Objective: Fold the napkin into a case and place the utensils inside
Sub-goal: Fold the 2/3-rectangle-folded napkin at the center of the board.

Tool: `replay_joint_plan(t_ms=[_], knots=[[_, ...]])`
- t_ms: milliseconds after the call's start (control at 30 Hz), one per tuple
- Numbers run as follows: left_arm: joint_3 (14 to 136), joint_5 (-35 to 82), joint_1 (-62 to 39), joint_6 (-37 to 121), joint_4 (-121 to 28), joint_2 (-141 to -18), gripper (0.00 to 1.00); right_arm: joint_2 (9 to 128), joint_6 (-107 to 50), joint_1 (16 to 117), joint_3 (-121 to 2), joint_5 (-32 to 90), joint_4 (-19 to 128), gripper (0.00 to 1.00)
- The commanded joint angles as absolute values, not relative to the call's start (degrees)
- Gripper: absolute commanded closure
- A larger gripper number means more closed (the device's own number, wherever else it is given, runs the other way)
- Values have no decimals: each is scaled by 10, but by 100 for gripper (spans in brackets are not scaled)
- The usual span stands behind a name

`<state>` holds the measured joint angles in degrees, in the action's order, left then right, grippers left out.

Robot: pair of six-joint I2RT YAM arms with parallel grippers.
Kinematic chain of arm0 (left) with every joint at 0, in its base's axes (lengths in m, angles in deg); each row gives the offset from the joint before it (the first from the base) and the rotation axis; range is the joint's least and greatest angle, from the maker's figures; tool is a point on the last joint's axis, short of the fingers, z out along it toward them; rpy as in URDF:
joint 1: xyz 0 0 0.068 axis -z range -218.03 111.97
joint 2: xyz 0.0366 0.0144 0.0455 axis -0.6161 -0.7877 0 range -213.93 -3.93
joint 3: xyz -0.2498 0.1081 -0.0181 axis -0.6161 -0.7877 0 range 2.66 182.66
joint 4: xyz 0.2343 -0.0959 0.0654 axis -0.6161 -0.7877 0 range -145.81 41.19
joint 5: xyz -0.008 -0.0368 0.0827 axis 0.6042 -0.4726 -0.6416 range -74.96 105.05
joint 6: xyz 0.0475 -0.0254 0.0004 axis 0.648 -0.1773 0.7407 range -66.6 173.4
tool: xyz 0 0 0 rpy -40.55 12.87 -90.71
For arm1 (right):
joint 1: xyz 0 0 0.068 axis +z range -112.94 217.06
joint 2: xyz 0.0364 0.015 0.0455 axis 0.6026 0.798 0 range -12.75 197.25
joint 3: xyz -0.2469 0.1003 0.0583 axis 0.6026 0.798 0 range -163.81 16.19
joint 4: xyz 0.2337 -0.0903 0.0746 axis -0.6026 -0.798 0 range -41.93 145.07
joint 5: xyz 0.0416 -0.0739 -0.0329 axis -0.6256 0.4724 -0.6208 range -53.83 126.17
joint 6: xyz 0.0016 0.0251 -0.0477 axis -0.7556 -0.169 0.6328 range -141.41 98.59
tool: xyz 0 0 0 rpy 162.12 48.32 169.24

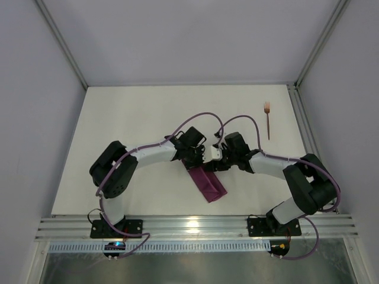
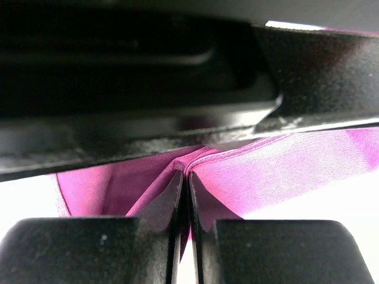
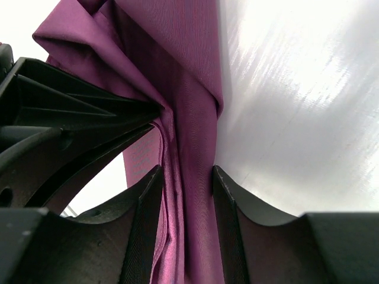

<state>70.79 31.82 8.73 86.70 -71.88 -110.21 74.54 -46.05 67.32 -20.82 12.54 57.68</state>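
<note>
Left pincer [image 2: 184, 180], right pincer [image 3: 186, 177] nose-to-nose over napkin [image 1: 208, 184]

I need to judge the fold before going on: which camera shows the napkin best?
Top external: it alone shows the overall shape of the napkin, a narrow folded strip. Left wrist shows only a ridge pinched in the shut left gripper; right wrist, a bunched band running between the parted fingers of the right gripper.
</note>
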Motion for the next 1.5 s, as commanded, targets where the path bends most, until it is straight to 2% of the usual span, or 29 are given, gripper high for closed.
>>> replay_joint_plan(t_ms=[0, 400, 667, 767, 900, 1067, 1467], knots=[[707, 298, 76, 842, -756, -1114, 93, 711, -467, 669, -216, 144, 580, 56], [718, 331, 73, 822, -756, -1112, 92, 777, -477, 663, -192, 187, 580, 56], [715, 332, 73, 823, -753, -1118, 92, 703, -469, 663, -192, 338, 480, 55], [716, 332, 73, 821, -754, -1120, 92, 675, -449, 662, -199, 359, 439, 53], [717, 334, 73, 820, -754, -1117, 92, 599, -443, 663, -164, 322, 443, 54], [717, 337, 73, 817, -756, -1108, 92, 524, -472, 662, -89, 207, 546, 55], [715, 330, 73, 817, -758, -1100, 92, 583, -487, 663, -16, 155, 667, 62]])
